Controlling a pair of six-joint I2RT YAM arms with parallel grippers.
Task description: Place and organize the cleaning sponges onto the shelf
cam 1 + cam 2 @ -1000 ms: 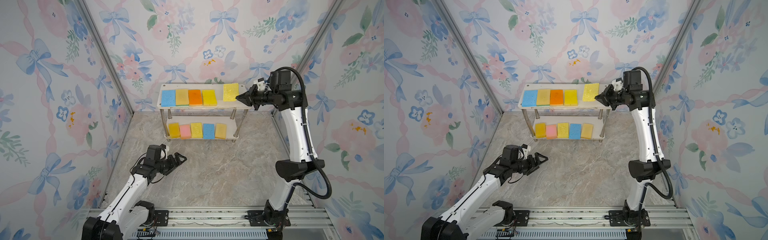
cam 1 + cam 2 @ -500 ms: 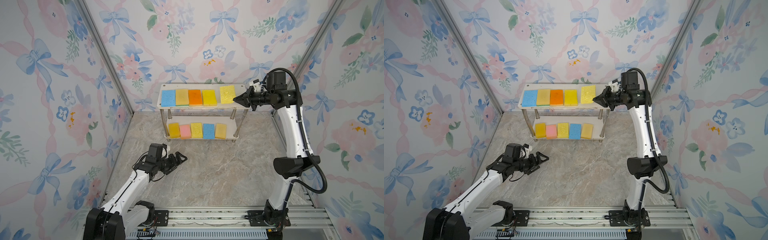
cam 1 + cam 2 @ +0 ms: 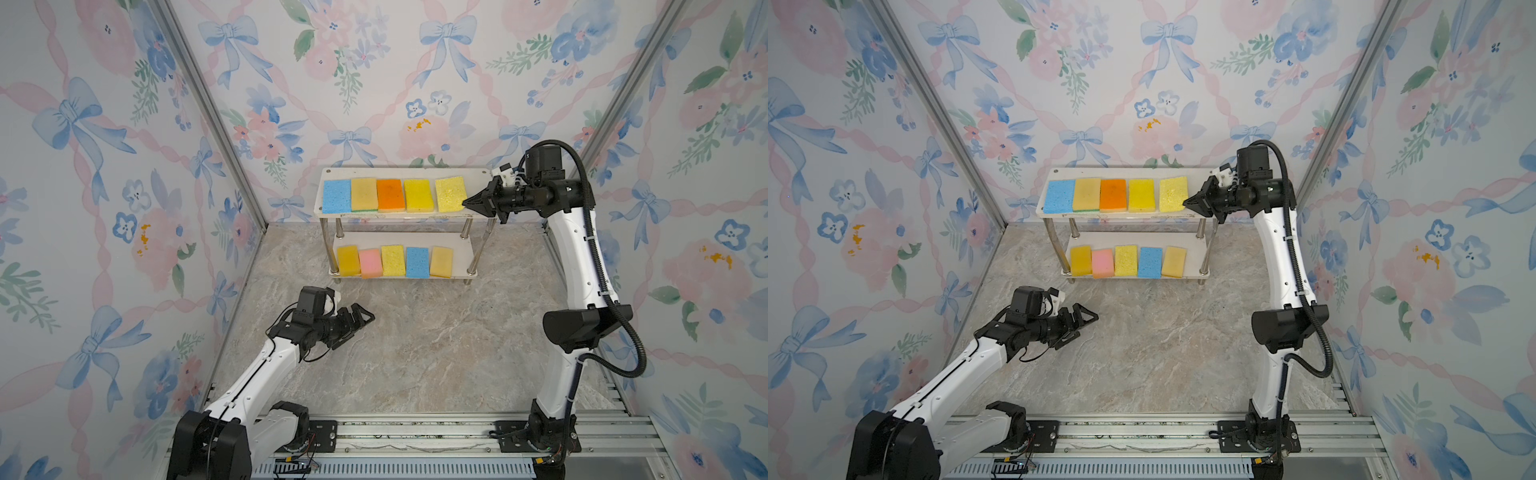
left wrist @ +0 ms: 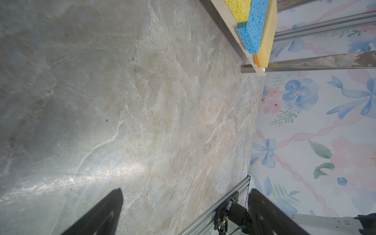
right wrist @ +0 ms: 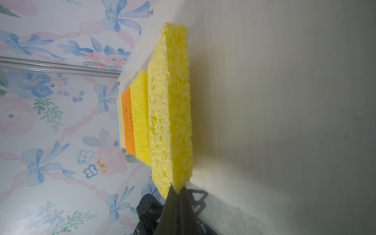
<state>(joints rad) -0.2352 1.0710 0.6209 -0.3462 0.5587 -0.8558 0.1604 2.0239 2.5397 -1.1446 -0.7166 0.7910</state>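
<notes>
The shelf (image 3: 399, 171) stands at the back, with five cleaning sponges on each board. On its top board lie a blue sponge (image 3: 336, 196), a tan one, an orange one (image 3: 390, 194), a yellow one and a porous pale yellow sponge (image 3: 449, 194) at the right end. My right gripper (image 3: 466, 203) is shut, its tips pressed against that sponge's near right corner (image 5: 173, 122). The lower board holds yellow, pink (image 3: 370, 262), yellow, blue and tan sponges. My left gripper (image 3: 359, 326) hangs open and holds nothing, low over the marble floor in front of the shelf.
Flowered walls close in the left, back and right sides. An aluminium rail (image 3: 415, 432) with both arm bases runs along the front. The shelf's metal posts (image 3: 466, 227) stand near my right gripper. A bare marble floor (image 3: 436, 340) lies between the arms.
My shut right gripper has moved left along the top board and pushed the pale yellow sponge left, closer to the row. The left arm has hardly moved.
</notes>
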